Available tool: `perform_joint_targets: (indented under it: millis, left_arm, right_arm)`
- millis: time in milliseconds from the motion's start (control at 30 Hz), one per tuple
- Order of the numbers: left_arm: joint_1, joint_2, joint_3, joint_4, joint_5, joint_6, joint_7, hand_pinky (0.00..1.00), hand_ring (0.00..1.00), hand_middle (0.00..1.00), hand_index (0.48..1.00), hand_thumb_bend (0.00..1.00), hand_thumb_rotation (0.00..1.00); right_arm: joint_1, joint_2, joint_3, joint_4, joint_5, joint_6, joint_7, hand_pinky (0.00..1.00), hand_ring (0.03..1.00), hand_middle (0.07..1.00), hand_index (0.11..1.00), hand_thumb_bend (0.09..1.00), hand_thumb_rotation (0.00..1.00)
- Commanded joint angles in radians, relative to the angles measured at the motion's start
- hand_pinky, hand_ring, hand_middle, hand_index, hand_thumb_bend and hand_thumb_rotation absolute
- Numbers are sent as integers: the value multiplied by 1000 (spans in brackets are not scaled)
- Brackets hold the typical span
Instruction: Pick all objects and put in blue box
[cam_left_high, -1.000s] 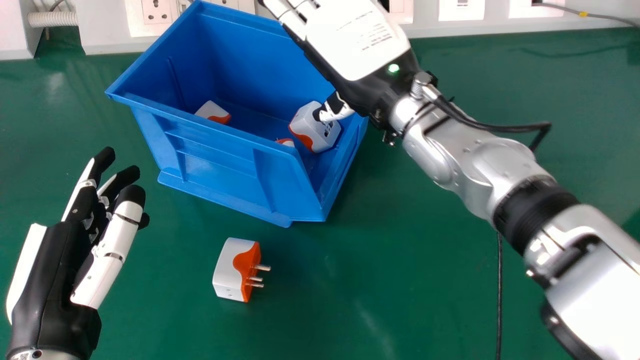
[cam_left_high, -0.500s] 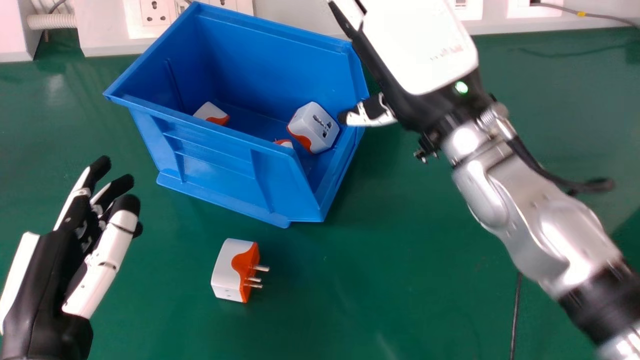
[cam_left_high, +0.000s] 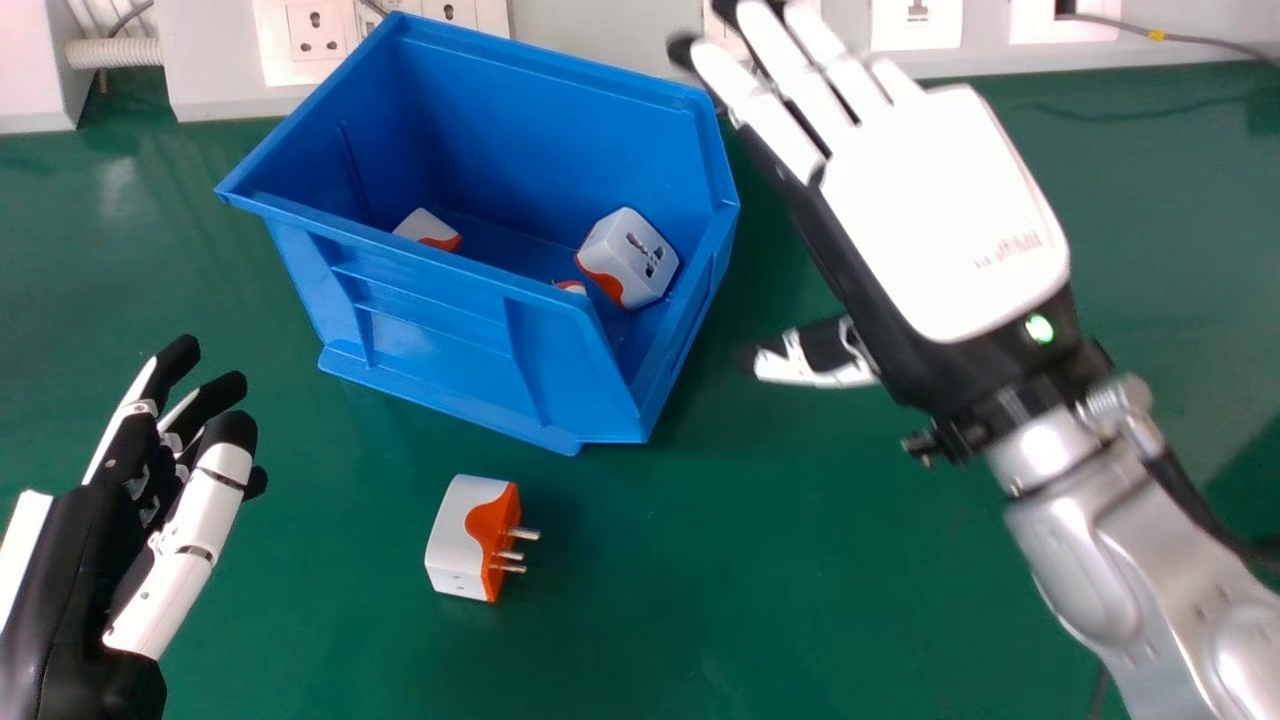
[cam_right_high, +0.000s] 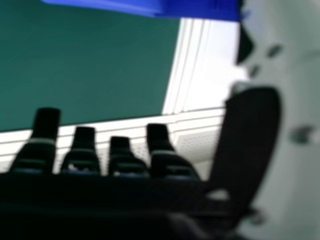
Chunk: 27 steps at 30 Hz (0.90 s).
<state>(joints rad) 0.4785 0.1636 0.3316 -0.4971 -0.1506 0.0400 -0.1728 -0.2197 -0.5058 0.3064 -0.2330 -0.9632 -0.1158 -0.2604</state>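
Well, one white and orange plug (cam_left_high: 468, 540) is left on the tabletop (cam_left_high: 720, 600), lying on the near side of the blue box (cam_left_high: 430, 325) with its metal pins (cam_left_high: 524, 534) sticking out to the right. I'd expect it to be light and hard-shelled, with nothing to squash, though those smooth white sides might slip if pinched near an edge. Best, I think, to take it across the chunky white body and keep clear of the pins, which could snag or turn it. The right hand (cam_left_high: 925, 215) is beside the box, released, its fingers out straight; the left hand (cam_left_high: 60, 600) is loose and holds nothing. Two more plugs (cam_left_high: 628, 258) sit inside, and a mostly hidden scrap (cam_left_high: 571, 287) by the near wall is probably another.
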Motion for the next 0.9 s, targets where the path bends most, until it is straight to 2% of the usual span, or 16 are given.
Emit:
perform_joint_targets:
  millis: [0,133,233,333,433,700,867]
  left_arm:
    - [0,4,13,-4,-5,-20,2,788,881,895,940,315,635]
    - [-6,7,16,11,-2,-26,3,787,879,894,940,306,627]
    - [-10,8,14,16,2,-27,5,783,876,891,939,295,615]
    - [-16,9,11,18,8,-24,8,777,871,888,938,285,603]
    - [-25,12,11,31,12,-27,8,774,869,886,937,281,597]
    - [-48,19,15,59,18,-31,6,771,862,880,931,268,565]
    - [-52,20,14,56,18,-25,7,774,865,880,931,263,555]
  right_arm:
    - [57,2,-29,-63,-13,5,-1,828,949,970,888,770,61]
    - [166,17,-36,-105,-15,-27,-30,842,958,975,893,755,75]
    - [218,20,-29,-105,-16,-81,-69,842,956,967,881,740,87]
    - [240,12,-11,-59,-15,-169,-127,826,935,942,856,727,94]
    - [247,1,13,-12,-28,-250,-166,819,925,931,845,718,95]
    - [224,-17,80,88,-51,-430,-199,798,886,889,819,608,96]
    - [184,1,109,160,-26,-527,-190,788,865,871,805,526,46]
